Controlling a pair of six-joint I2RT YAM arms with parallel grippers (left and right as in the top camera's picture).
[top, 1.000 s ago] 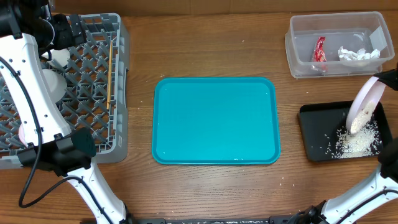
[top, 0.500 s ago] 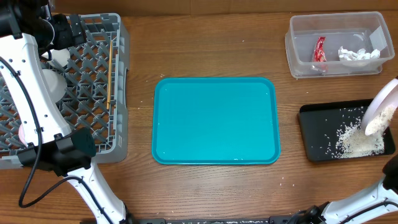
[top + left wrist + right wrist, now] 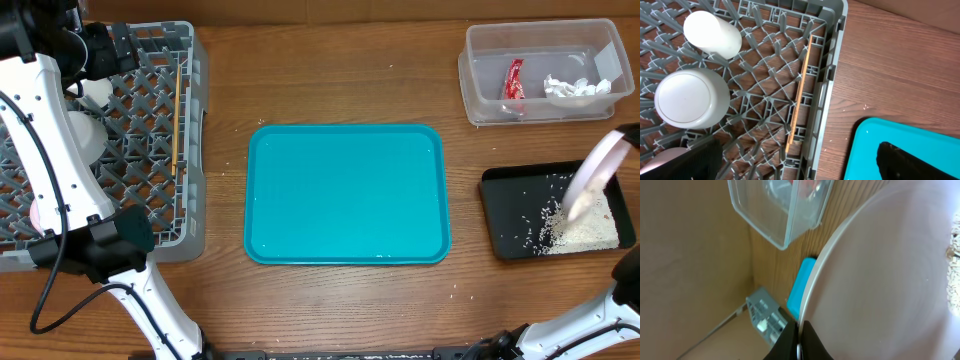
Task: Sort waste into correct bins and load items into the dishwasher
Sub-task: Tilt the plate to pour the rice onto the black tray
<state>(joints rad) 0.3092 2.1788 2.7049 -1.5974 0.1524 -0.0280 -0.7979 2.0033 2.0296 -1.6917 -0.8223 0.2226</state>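
Observation:
My right gripper is shut on the rim of the white plate. It holds the plate steeply tilted over the black tray, where a pile of rice lies. The clear tub at the back right holds the red wrapper and the white tissue. My left gripper hangs open above the grey dish rack. In the rack are a cup, an upturned bowl and a chopstick.
A large teal tray lies in the middle of the wooden table, between the rack and the bins. A few stray rice grains dot the wood near the trays. The left arm's white links pass over the rack's left side.
The tilted plate swung right over the black tray, then back left. The rice pile below it has spread. The left arm and its open gripper have stayed still.

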